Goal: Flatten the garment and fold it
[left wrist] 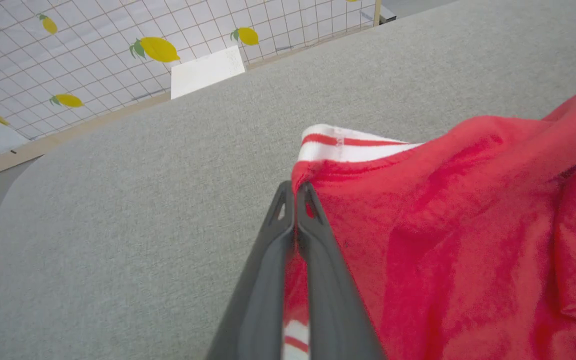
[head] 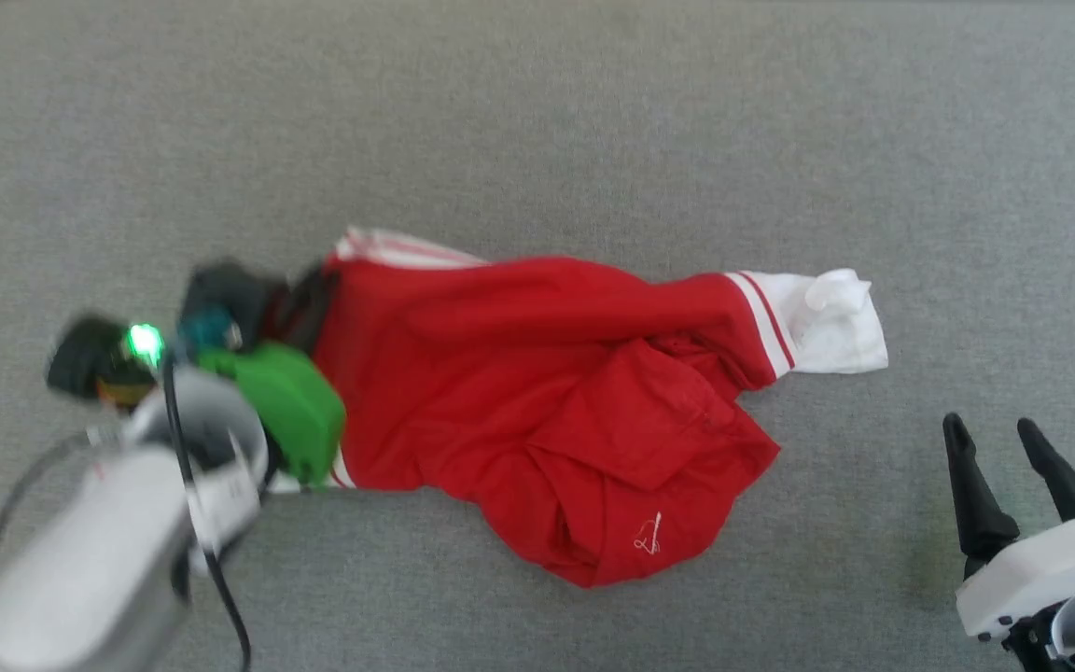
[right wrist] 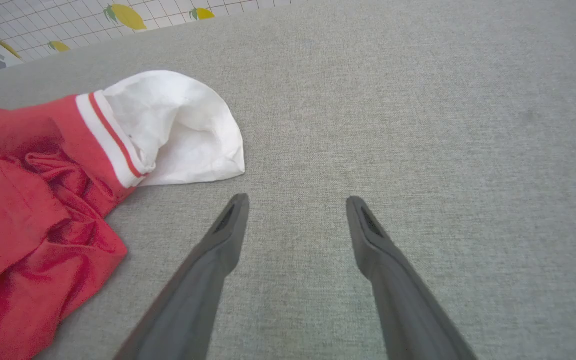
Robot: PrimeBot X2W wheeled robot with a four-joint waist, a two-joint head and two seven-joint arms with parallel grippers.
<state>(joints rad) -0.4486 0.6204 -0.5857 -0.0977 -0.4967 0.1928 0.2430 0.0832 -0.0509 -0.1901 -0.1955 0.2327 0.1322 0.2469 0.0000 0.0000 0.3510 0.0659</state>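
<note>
The garment (head: pixel 537 392), a red jersey shirt with white sleeves, lies crumpled on the grey surface. One white sleeve (head: pixel 831 322) sticks out to the right, and a small white logo (head: pixel 648 535) shows at the hem. At the garment's left edge my left gripper (left wrist: pixel 296 189) is shut, pinching a fold of red cloth beside the striped trim (left wrist: pixel 348 146). In the head view that arm's fingers show at the cloth's left edge. My right gripper (head: pixel 993 434) stands open at the lower right, apart from the cloth. Its fingertips (right wrist: pixel 295 200) hover over bare surface, near the white sleeve (right wrist: pixel 178 130).
The grey padded surface (head: pixel 537 121) spreads wide around the garment. Beyond its far edge the left wrist view shows a lemon-patterned wall and a white sheet (left wrist: pixel 207 71).
</note>
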